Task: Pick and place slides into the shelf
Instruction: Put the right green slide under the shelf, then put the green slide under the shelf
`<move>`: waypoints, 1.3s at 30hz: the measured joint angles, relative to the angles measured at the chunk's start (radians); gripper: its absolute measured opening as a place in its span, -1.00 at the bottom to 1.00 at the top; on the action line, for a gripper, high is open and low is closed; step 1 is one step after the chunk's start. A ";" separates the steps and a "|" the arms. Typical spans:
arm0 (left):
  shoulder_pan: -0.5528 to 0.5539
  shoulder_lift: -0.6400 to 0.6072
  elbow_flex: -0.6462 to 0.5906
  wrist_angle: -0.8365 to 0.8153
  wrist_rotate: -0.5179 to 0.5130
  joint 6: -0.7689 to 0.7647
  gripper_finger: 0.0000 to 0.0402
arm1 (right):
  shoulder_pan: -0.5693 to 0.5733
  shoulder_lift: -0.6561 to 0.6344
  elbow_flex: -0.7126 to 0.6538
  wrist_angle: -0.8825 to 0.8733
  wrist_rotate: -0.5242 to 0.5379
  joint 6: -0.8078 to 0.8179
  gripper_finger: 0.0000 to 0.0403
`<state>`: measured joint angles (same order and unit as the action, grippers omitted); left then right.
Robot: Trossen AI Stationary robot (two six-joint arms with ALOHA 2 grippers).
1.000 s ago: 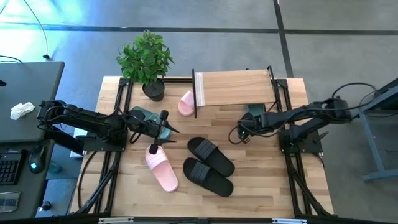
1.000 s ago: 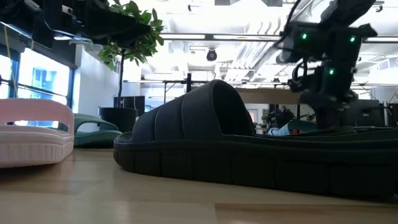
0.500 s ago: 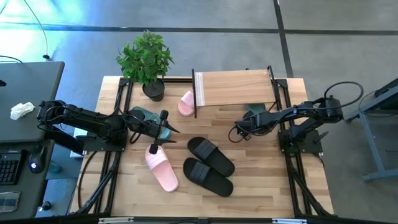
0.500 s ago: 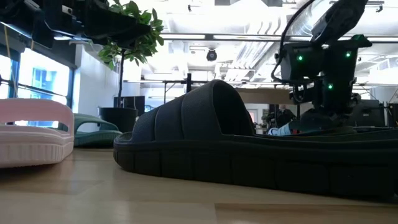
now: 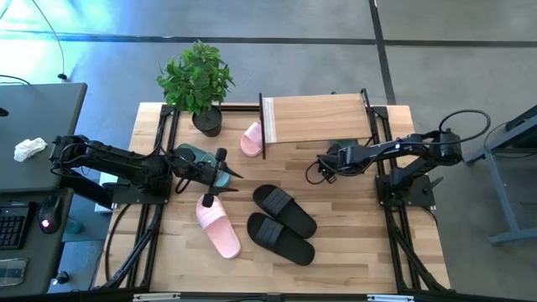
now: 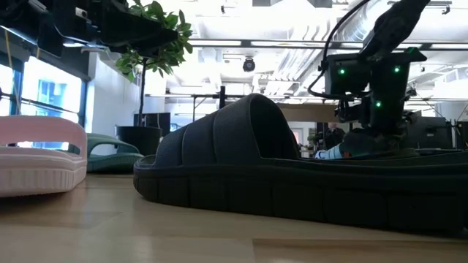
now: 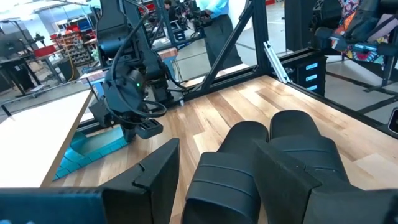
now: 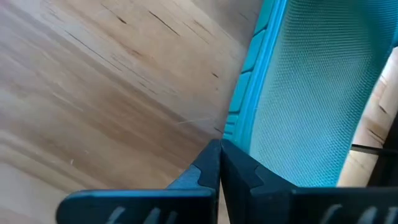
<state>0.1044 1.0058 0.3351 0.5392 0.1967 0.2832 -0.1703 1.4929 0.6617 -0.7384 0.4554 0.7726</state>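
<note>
Wooden table (image 5: pixel 336 218) is seen from above, with the shelf (image 5: pixel 315 119) at its far edge. Two black slides (image 5: pixel 283 221) and pink slides (image 5: pixel 218 226) lie mid-table. The left gripper (image 5: pixel 220 176) is held with fingers apart; the right gripper (image 5: pixel 327 164) (fingers pressed together) is held over a teal slide (image 8: pixel 311 93) beside the shelf.

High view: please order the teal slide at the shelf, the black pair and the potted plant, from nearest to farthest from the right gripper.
1. Teal slide, beside the right gripper.
2. Black pair, table middle.
3. Potted plant, far left corner.
</note>
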 joint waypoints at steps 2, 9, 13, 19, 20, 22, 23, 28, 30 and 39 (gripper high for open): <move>0.000 0.000 0.000 -0.001 0.000 0.000 -0.10 | 0.000 0.000 0.000 0.012 0.003 -0.016 -1.00; 0.000 0.000 0.000 -0.014 0.000 0.000 -0.10 | 0.034 0.000 0.020 0.047 -0.014 -0.054 -1.00; 0.000 0.000 0.000 -0.019 -0.004 0.000 -0.10 | 0.075 0.000 0.077 0.051 -0.020 -0.115 -1.00; 0.000 0.000 0.000 -0.046 0.028 -0.008 -0.10 | 0.143 0.000 0.189 0.084 -0.082 -0.235 -1.00; 0.000 0.000 0.000 -0.060 0.057 -0.016 -0.10 | 0.154 0.000 0.208 0.086 -0.082 -0.254 -1.00; 0.000 0.000 0.000 -0.081 0.123 -0.035 -0.10 | 0.173 0.000 0.238 0.084 -0.073 -0.283 -1.00; -0.001 0.000 0.000 -0.092 0.153 -0.049 -0.10 | 0.181 0.000 0.252 0.085 -0.067 -0.297 -1.00; 0.000 0.000 0.000 -0.175 0.089 -0.143 -0.10 | 0.206 0.000 0.294 0.112 -0.059 -0.342 -1.00; 0.000 0.000 0.013 -0.276 -0.002 -0.203 -0.10 | 0.213 0.000 0.298 0.134 -0.047 -0.358 -1.00; 0.000 0.000 0.353 -1.147 -0.426 -0.472 -0.10 | 0.217 0.000 0.298 0.160 -0.045 -0.396 -1.00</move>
<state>0.1045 1.0058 0.6880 -0.6083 -0.2290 -0.1886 0.0471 1.4925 0.9600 -0.5786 0.4101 0.3762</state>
